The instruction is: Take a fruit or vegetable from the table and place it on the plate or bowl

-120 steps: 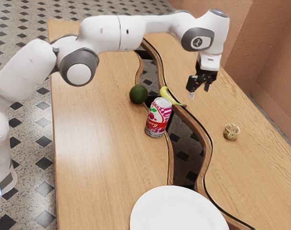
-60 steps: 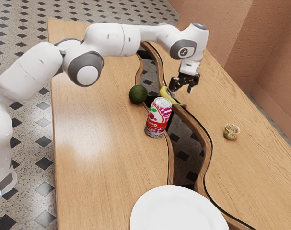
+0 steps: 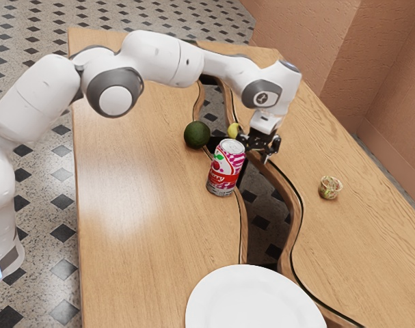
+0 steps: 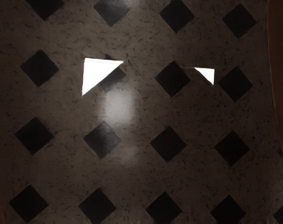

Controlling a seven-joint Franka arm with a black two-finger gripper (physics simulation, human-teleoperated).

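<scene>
A black gripper [image 3: 260, 144] sits low over a yellow banana [image 3: 233, 130] at the edge of the curving gap in the wooden table [image 3: 139, 205], just beside a pink can [image 3: 225, 167]. It is not gripping the fruit. A dark green avocado [image 3: 197, 134] lies near the banana, and the white plate [image 3: 255, 301] is well apart from both.

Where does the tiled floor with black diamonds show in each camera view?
Exterior view: the tiled floor surrounds the table and shows through the winding gap between tabletops, under the gripper.
Wrist view: the tiled floor lies directly beneath the gripper.
Shared landmark: the wooden tabletop edge bordering the gap.
</scene>
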